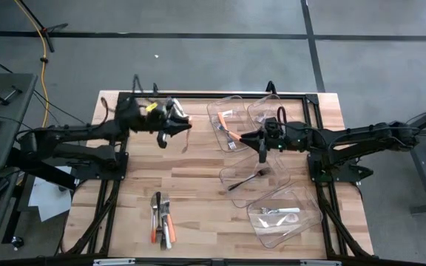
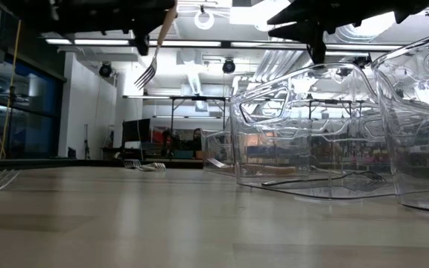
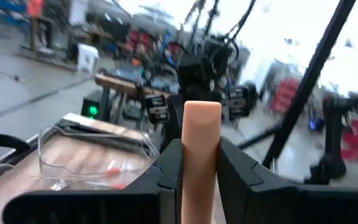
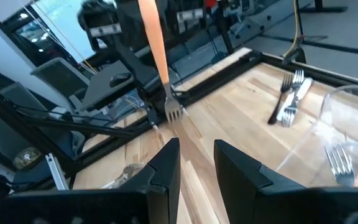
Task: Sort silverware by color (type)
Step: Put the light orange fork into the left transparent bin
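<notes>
The left gripper point(image 1: 174, 127), jaws clamped on an orange-handled fork point(image 1: 186, 136), hung above the bare worktop point(image 1: 198, 188), so I judged it should carry the fork high over the rim of the bin point(image 1: 226, 124) holding orange pieces, past the right gripper point(image 1: 262, 155), jaws apart and empty.

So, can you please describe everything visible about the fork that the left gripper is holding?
The fork has a long orange handle, plastic by its look, and a small silver metal head with tines. The left gripper is shut on the handle's upper end, so the fork hangs in the air, tines pointing down, slightly tilted. It is above the wooden table, left of the bins, touching nothing else.
</notes>
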Robot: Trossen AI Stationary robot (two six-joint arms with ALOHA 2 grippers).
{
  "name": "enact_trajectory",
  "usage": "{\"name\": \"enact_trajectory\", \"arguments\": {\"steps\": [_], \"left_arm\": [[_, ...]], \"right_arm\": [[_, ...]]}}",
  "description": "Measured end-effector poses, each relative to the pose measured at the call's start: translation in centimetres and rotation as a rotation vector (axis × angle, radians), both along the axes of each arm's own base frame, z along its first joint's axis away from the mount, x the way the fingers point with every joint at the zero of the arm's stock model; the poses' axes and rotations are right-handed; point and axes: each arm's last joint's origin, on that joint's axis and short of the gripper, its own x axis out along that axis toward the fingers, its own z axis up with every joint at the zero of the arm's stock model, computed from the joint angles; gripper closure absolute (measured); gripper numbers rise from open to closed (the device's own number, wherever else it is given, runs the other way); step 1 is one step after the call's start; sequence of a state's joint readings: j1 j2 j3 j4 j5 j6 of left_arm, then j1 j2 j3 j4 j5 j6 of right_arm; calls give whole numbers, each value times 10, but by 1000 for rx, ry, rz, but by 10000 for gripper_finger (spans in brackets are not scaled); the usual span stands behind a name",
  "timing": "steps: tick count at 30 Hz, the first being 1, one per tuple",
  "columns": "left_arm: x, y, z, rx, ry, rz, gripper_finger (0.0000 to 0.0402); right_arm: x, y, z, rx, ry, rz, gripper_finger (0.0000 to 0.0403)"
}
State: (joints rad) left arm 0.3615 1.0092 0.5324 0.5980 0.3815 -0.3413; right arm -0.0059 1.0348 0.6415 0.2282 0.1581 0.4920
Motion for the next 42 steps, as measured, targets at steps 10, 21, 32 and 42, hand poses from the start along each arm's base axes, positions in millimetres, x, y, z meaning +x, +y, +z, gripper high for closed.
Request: {"name": "enact_trajectory", "arguments": {"steps": [10,21,32,42], "left_arm": [[-9,-26,0,19,-99,52,353],[-9,-26,0,12,-99,87,353],[-9,-25,0,11,-99,102,353],[-9,-25,0,16,-99,122,353]], "right_arm": [[1,0,4,-68,-33,9,320],[1,0,4,-73,-34,10,320],[1,0,4,-73,-34,10,320],[1,0,4,-73,-33,10,320]]}}
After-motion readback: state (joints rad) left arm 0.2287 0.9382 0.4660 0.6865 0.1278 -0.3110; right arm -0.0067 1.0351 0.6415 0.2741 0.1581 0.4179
